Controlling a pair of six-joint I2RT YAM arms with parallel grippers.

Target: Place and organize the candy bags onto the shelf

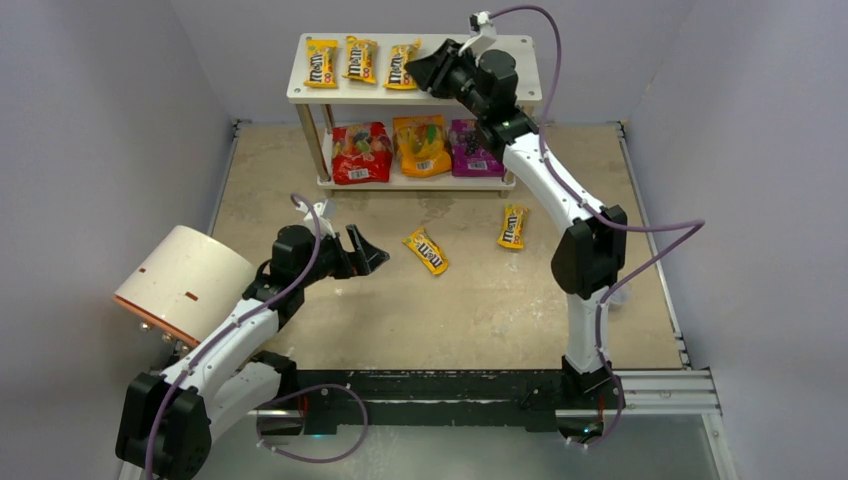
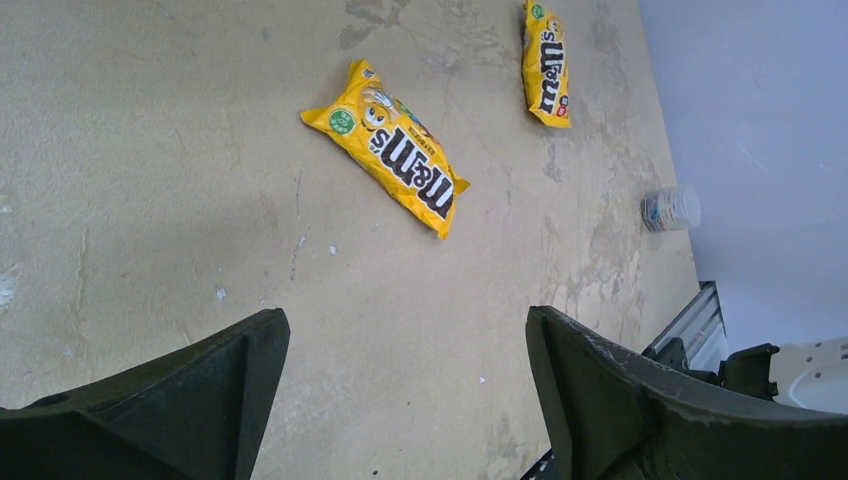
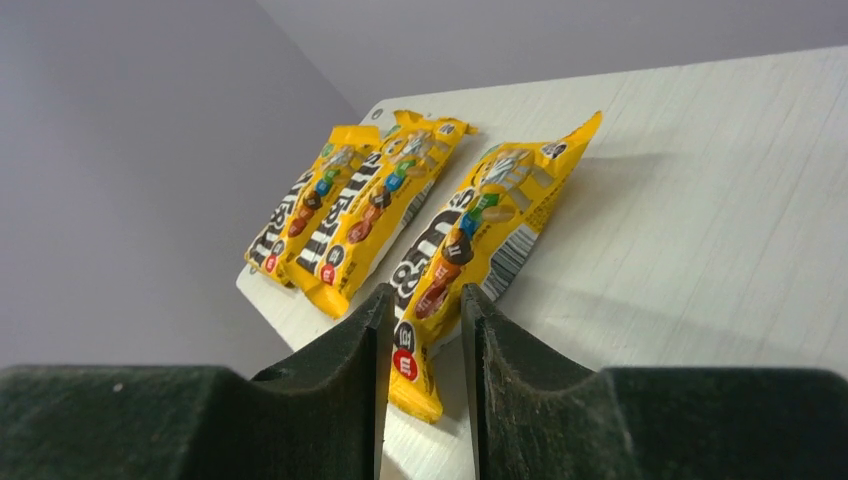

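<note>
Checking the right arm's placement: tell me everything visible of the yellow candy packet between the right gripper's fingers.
A narrow yellow M&M's packet of glossy, crinkled film, with brown lettering, printed coloured candies and a barcode. It lies on the shelf's white top board, rightmost of three, close beside its neighbour, far corner curling up. Its near end sits between the right gripper's fingers; whether they pinch it cannot be told.
</note>
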